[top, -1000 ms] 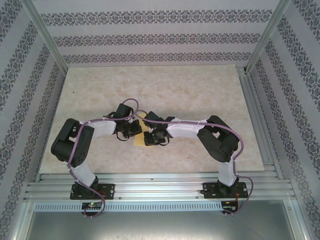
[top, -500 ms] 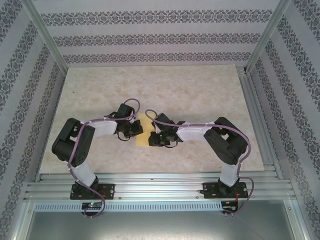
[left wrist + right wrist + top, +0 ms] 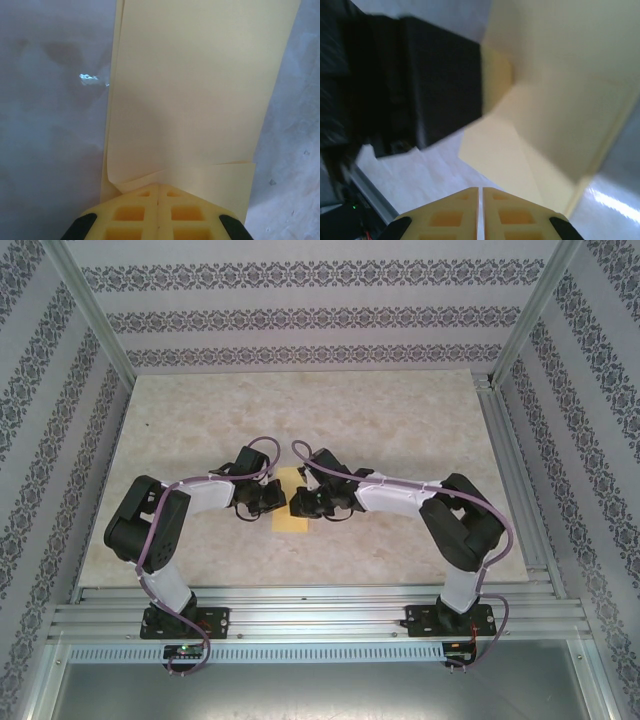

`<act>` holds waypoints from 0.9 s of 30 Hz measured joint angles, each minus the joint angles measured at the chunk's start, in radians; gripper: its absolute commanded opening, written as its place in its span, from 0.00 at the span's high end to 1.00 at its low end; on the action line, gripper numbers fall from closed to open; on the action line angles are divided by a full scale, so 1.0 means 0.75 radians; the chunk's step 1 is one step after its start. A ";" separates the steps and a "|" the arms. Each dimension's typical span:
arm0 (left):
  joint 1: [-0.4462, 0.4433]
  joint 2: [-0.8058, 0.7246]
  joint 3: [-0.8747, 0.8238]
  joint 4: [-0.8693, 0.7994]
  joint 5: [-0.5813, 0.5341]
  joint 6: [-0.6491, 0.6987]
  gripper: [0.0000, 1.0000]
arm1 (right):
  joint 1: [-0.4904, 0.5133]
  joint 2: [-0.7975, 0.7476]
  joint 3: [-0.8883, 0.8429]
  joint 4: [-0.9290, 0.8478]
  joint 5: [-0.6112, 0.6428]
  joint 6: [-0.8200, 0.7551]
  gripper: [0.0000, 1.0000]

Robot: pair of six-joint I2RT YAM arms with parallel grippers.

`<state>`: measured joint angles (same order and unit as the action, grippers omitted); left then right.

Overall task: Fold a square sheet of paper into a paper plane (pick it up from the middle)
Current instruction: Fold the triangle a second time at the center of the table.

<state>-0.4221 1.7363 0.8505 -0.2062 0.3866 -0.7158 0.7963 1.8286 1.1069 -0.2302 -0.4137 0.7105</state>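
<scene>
1. Looking down from the top camera: both arms bend inward and meet mid-worktop, with their wrists facing each other across the sheet of paper.
2. The sheet is plain yellow-orange and lies between the two wrists. Its near end pokes out clear on the side towards the arm bases.
3. Left gripper: jaws fully together, pads meeting on a centre line in the left wrist view. The tips sit right at the sheet's near edge.
4. Can't tell whether the left jaws nip that edge or just press on it, because the contact spot is hidden by the tips.
5. In the left wrist view the sheet is folded into a band running straight away from the tips. A second layer shows as a sliver along its left side. A short flap crosses the near end, and the corner at its left is curled up.
6. Right gripper: jaws together bar a hairline slit, with nothing between the pads. The tips are close to a corner of the sheet, but contact is unclear.
7. In the right wrist view, which is blurry, one panel of the sheet rises from a crease and the lower panel lies on the worktop.
8. The left gripper's black body fills the left side of that view, with its front end against the sheet's edge.
</scene>
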 measured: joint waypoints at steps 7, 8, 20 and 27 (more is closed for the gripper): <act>0.000 0.000 0.000 0.000 0.000 0.000 0.93 | 0.000 0.135 0.064 -0.017 0.002 -0.007 0.90; 0.000 0.000 0.000 0.000 0.000 0.000 0.93 | -0.001 0.149 0.064 -0.020 0.002 -0.007 0.90; -0.001 0.009 0.010 -0.001 0.000 0.000 0.93 | -0.018 0.195 0.033 0.022 -0.005 -0.003 0.89; -0.009 0.014 0.014 0.001 0.000 -0.001 0.93 | -0.024 0.089 -0.136 0.091 -0.035 -0.022 0.89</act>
<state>-0.4286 1.7470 0.8612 -0.2058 0.3866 -0.7162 0.7784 1.8954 1.0046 -0.1619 -0.4397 0.6937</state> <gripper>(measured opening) 0.070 0.110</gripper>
